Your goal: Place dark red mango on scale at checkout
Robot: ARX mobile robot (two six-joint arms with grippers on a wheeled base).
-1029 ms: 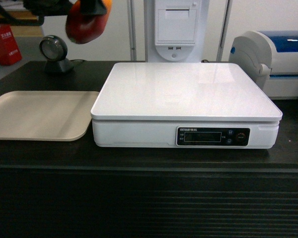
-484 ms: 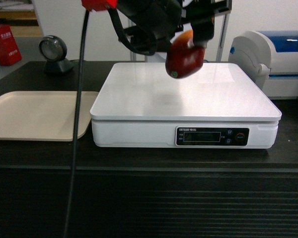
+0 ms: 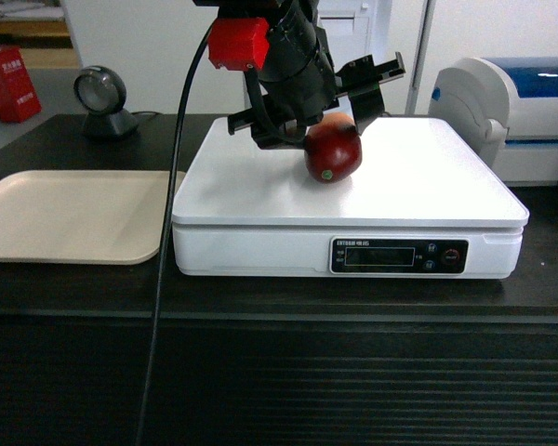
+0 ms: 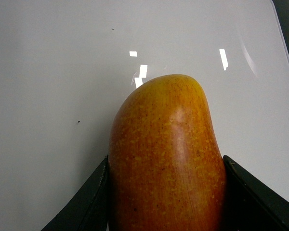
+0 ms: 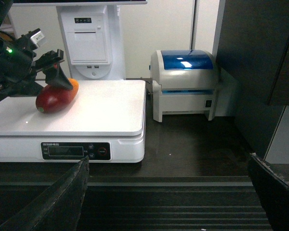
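A: In the head view, where is the mango (image 3: pixel 333 154)?

B: It sits on the white plate of the scale (image 3: pixel 260 186), a little behind the middle. The left tool (image 3: pixel 330 125) comes from above and the left, and its two black fingers are clamped on the fruit. I think the arm holds it low so the fruit does not drop or roll on the smooth plate. The scale stands on the black table (image 3: pixel 74 288), between a beige tray (image 3: pixel 65 214) and a white-and-blue printer (image 3: pixel 525 102).

A: And the left wrist view?

B: The mango (image 4: pixel 166 159) fills the picture, orange-yellow at the far end. One dark finger (image 4: pixel 84 207) presses each side of it. The white plate (image 4: pixel 48 72) is under it, so it is well inside the edges.

A: What about the right wrist view?

B: The mango (image 5: pixel 57 97) lies on its long side on the scale (image 5: pixel 111 115), and the left tool (image 5: pixel 58 76) is on top of it. The right tool (image 5: pixel 168 202) is low in front of the table, with its fingers wide apart and nothing between them. In my judgement only the release is missing.
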